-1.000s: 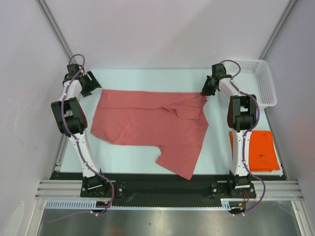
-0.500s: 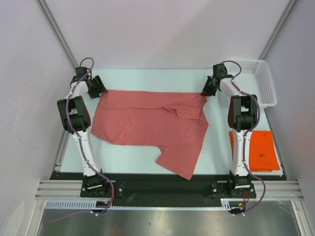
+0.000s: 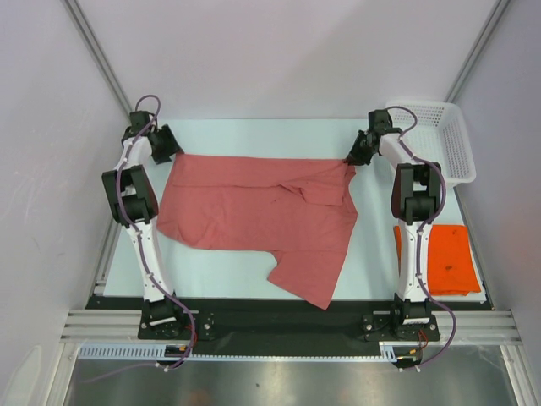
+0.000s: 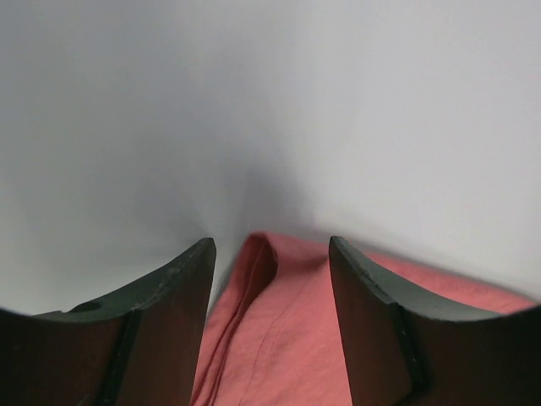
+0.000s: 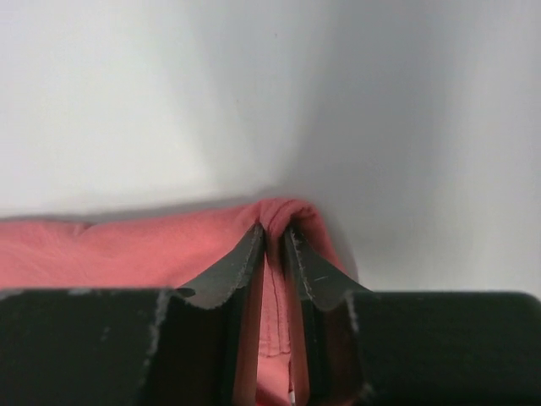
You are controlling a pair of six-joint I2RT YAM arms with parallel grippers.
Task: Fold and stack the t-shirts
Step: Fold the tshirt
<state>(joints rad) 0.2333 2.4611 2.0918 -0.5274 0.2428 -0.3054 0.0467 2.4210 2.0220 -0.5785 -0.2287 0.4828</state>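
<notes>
Right tool (image 5: 274, 231) tight on pink shirt's (image 3: 245, 207) far-right corner; left tool (image 4: 270, 242) agape astride its far-left edge.

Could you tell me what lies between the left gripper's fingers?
In the left wrist view, a corner of the dusty pink-red cloth t-shirt lies between the open left gripper.

The right tool (image 5: 275, 232) pinches a raised fold at the edge of the pink-red shirt (image 5: 127, 249) on the pale surface (image 5: 169, 101).

Soft, matt cloth of the pink-red t-shirt (image 4: 287, 338) lies between the matt black fingers (image 4: 169, 321) of the left pincer (image 4: 270, 241); beyond it the desk (image 4: 254, 101) looks smooth.
</notes>
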